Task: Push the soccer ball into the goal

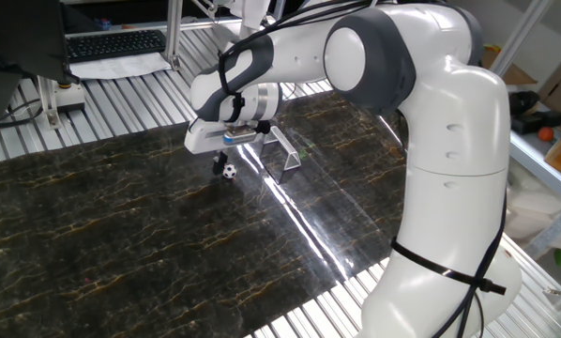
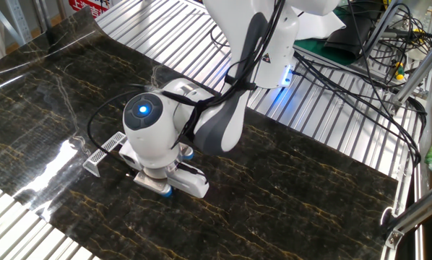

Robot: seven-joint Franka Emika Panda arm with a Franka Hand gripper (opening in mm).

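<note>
The soccer ball (image 1: 229, 172), tiny and white with black patches, lies on the dark marble mat. My gripper (image 1: 218, 164) points straight down, and its dark fingertips stand together touching or nearly touching the ball's left side, shut with nothing held. The goal (image 1: 282, 150), a small silver-grey frame, stands a few ball-widths to the ball's right and slightly behind it. In the other fixed view the goal (image 2: 104, 149) shows left of my round wrist (image 2: 147, 123). That wrist hides the ball and the fingertips there.
The dark marble mat (image 1: 121, 244) lies on a slatted metal table (image 1: 121, 103). A keyboard (image 1: 112, 44) sits at the far back. Cables (image 2: 360, 87) trail over the slats beside the robot base. A bright glare streak crosses the mat near the goal.
</note>
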